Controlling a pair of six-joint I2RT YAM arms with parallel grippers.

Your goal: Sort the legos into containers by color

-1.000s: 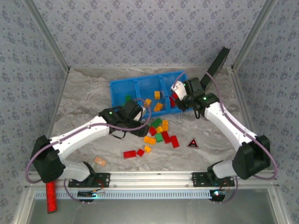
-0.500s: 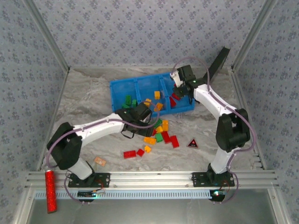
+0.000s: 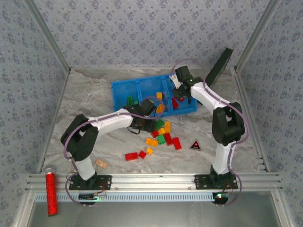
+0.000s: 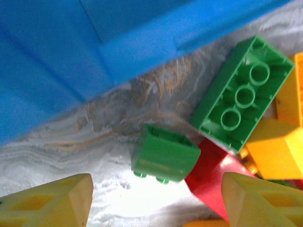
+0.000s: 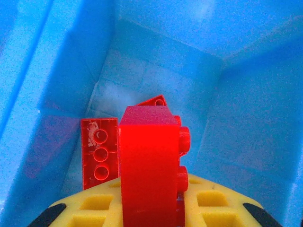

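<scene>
The blue bin (image 3: 142, 89) lies at the back middle of the table. Its three containers hold green (image 3: 129, 100), orange (image 3: 160, 96) and red (image 3: 176, 102) legos. More legos lie in a loose pile (image 3: 163, 134) in front of it. My left gripper (image 3: 149, 116) is low at the pile's left edge, beside the bin wall (image 4: 118, 52). It (image 4: 156, 203) is open, with a small green lego (image 4: 164, 153) just beyond its fingertips (image 4: 47, 201). My right gripper (image 3: 178, 91) hangs over the red container, shut (image 5: 151, 208) on a red lego (image 5: 149, 165) above two red ones (image 5: 99, 151).
A larger green lego (image 4: 241, 97), a red one (image 4: 213, 175) and orange ones (image 4: 279, 142) crowd the small green lego's right. Stray red legos (image 3: 131, 156) and an orange piece (image 3: 101, 163) lie nearer. A black triangle (image 3: 195, 145), black panel (image 3: 218, 66) and red glittery cylinder (image 3: 50, 193) stand around.
My left arm has stretched right toward the pile and its jaws have narrowed a little. My right arm has moved back and down over the bin's red compartment, still holding the red lego.
</scene>
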